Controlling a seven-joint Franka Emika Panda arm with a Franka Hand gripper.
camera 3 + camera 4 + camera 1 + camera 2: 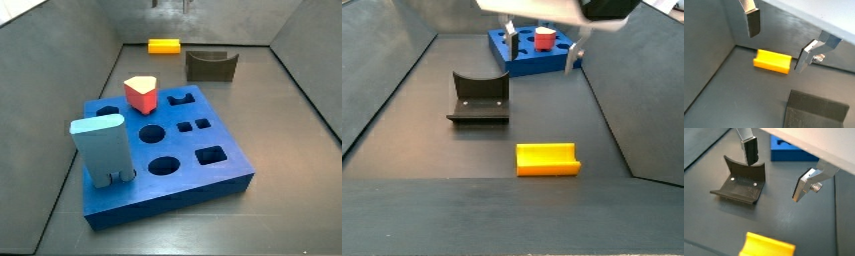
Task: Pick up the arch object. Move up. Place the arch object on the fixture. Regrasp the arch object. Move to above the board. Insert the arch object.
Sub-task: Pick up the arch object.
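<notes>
Your tool point(777, 42) hangs released above the dark bench point(422, 140), its silver fingers point(749, 147) spread wide with nothing between them. The small yellow-orange arch block point(548, 158) lies on the bench floor below, near the dark olive-grey fixture point(478, 97) but apart from it. The thick blue board point(167, 150) carries a red-sided peg point(142, 93) and a tall light-blue block point(102, 148).
</notes>
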